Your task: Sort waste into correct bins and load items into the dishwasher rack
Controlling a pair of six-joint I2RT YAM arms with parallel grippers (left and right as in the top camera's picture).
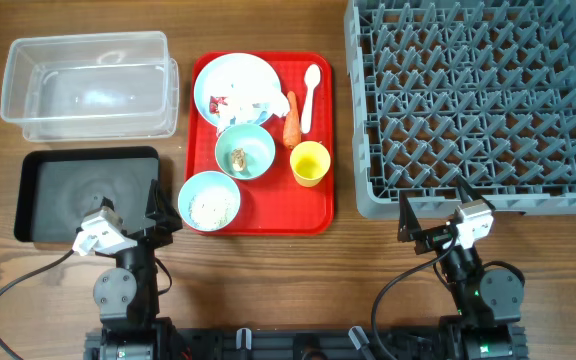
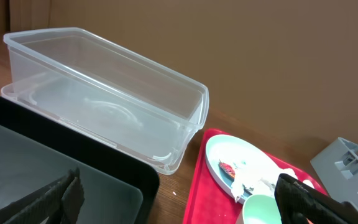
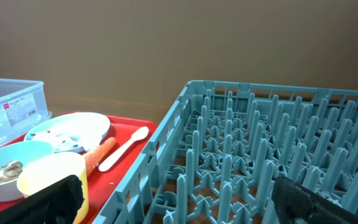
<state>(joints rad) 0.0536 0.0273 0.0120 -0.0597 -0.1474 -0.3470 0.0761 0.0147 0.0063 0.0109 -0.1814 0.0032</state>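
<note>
On the red tray (image 1: 313,205) lie a light blue plate (image 1: 230,72) with crumpled tissue (image 1: 255,98) and a red wrapper (image 1: 219,103), a white spoon (image 1: 309,95), a carrot (image 1: 290,120), a yellow cup (image 1: 309,163), a bowl (image 1: 245,151) with a small scrap, and a bowl with rice (image 1: 209,201). The clear tub (image 1: 88,85) and black tray (image 1: 86,192) sit to the left, the grey rack (image 1: 478,100) to the right. My left gripper (image 1: 164,213) hangs open over the black tray's right side. My right gripper (image 1: 433,212) stands open at the rack's front edge. Neither holds anything.
The tub (image 2: 104,106) and black tray (image 2: 55,168) fill the left wrist view, with the plate (image 2: 235,162) to the right. In the right wrist view the rack's pegs (image 3: 260,155) rise straight ahead, beside the cup (image 3: 51,177), carrot (image 3: 98,154) and spoon (image 3: 123,148).
</note>
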